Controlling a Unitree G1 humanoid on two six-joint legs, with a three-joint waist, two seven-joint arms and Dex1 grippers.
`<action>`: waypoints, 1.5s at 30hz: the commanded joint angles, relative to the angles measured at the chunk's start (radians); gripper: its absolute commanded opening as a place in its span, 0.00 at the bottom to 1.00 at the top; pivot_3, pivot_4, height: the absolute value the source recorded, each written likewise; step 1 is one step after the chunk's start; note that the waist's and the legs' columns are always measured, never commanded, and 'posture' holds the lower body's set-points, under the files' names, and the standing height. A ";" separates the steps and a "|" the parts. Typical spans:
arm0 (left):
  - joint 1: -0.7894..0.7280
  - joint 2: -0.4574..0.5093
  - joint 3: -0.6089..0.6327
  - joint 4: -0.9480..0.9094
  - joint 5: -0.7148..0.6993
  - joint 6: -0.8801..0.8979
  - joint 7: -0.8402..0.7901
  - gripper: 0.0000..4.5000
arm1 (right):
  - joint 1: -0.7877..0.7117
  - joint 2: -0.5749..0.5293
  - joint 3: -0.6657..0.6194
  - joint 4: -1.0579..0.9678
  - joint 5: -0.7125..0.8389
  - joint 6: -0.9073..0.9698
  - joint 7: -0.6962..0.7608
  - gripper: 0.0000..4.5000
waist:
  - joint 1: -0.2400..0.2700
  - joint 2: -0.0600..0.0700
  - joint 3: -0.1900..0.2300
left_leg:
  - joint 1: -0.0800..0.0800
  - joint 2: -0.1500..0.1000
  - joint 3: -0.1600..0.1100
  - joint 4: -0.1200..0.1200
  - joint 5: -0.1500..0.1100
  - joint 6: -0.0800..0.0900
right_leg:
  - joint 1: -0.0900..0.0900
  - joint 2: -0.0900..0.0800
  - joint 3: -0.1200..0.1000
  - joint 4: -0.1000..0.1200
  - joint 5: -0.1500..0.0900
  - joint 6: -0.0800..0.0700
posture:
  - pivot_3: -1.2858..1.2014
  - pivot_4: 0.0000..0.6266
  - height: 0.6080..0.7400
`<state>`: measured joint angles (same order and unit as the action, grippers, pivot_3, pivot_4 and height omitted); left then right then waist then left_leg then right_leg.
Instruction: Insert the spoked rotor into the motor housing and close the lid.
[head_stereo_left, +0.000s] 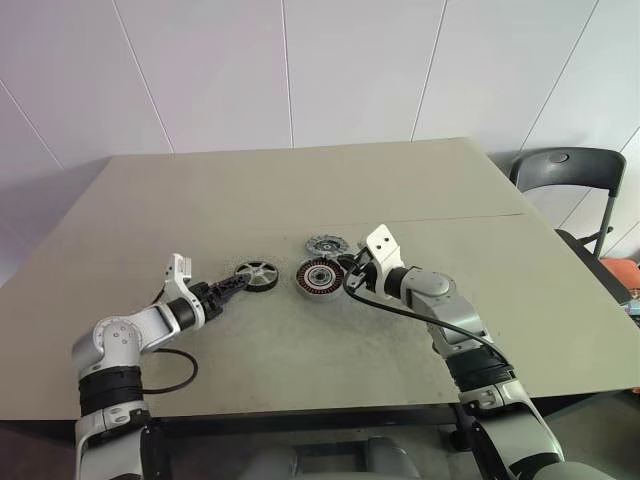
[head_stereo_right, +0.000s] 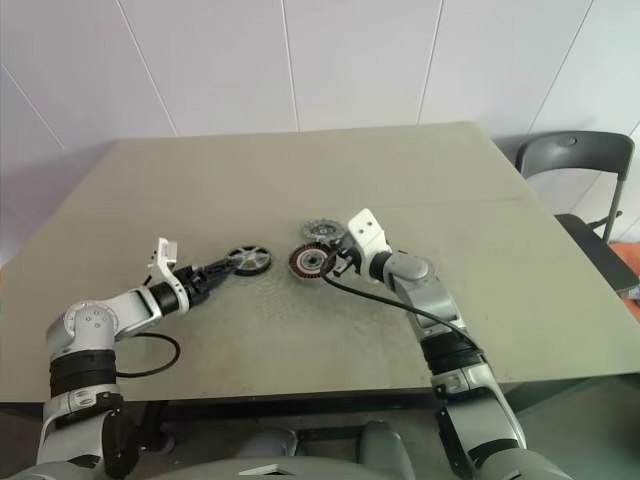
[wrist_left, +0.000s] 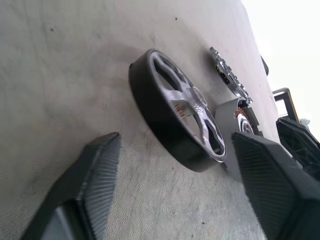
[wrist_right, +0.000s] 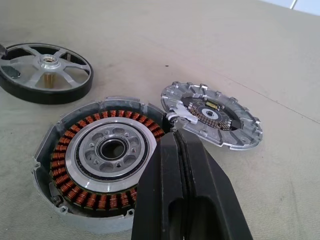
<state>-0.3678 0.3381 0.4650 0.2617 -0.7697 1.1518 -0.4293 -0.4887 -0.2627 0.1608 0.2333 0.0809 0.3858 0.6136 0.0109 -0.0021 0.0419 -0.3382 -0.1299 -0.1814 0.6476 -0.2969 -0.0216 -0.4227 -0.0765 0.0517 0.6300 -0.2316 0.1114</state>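
Counter (head_stereo_left: 300, 400) carries all three parts, flat, in a loose row between the two arms.

Motor housing (wrist_right: 102, 162): thick round disc, copper windings ringed around a silver centre with an open bore. It lies right at the tip of the right pincer (wrist_right: 175, 137), whose fingers are pressed together with nothing between them, resting on or just over the near rim; contact can't be confirmed. Looks like it's there to brace the housing.

Lid (wrist_right: 212, 114): grey ribbed cap with a dark centre, just beyond the right pincer tip, beside the housing, edges close or touching.

Spoked rotor (wrist_left: 175, 110): dark ring, slim silver spokes, small silver hub, see-through between the spokes. It lies just ahead of the left pincer (wrist_left: 172, 185), roughly centred on the gap between the two spread fingers, still resting on the counter. Fingers not on it yet.

Step in hand, my read: grab the rotor. To do it well:
- slide in until both pads straddle the near arc of the rim, not a spoke
- keep the lower finger skimming the counter so it gets under the ring
- close slowly; a thin ring will skid or tip if one pad hits first
- lift level, so the hub lines up with the housing bore
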 joint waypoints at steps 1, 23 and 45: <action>-0.025 -0.003 0.030 -0.005 -0.029 0.001 0.013 0.48 | -0.016 0.002 0.001 -0.014 -0.003 -0.023 0.000 0.00 | 0.000 0.000 0.000 | 0.000 0.000 0.000 0.000 0.000 0.000 | 0.000 0.000 0.000 0.000 0.000 0.000 | 0.52 0.00 1.00; -0.074 -0.059 0.025 -0.012 -0.142 0.085 0.026 0.09 | 0.006 -0.028 -0.051 -0.054 0.076 0.038 0.067 0.00 | 0.001 0.000 0.000 | 0.000 0.000 0.000 0.000 0.000 0.000 | 0.000 0.000 0.000 0.000 0.000 0.000 | 0.52 0.00 1.00; -0.236 -0.163 -0.089 0.190 -0.057 0.005 0.018 0.09 | 0.130 -0.114 -0.088 -0.234 0.191 0.176 0.104 0.00 | 0.001 -0.002 0.000 | -0.001 0.001 0.001 0.000 0.000 0.000 | 0.000 0.000 0.000 -0.001 0.000 0.000 | 0.52 0.00 1.00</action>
<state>-0.5720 0.1705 0.3692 0.4565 -0.8217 1.1676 -0.3998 -0.3537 -0.3801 0.0902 0.0413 0.2585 0.5627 0.7273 0.0118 -0.0042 0.0424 -0.3392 -0.1291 -0.1802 0.6477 -0.2969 -0.0216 -0.4232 -0.0769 0.0517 0.6287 -0.2312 0.1117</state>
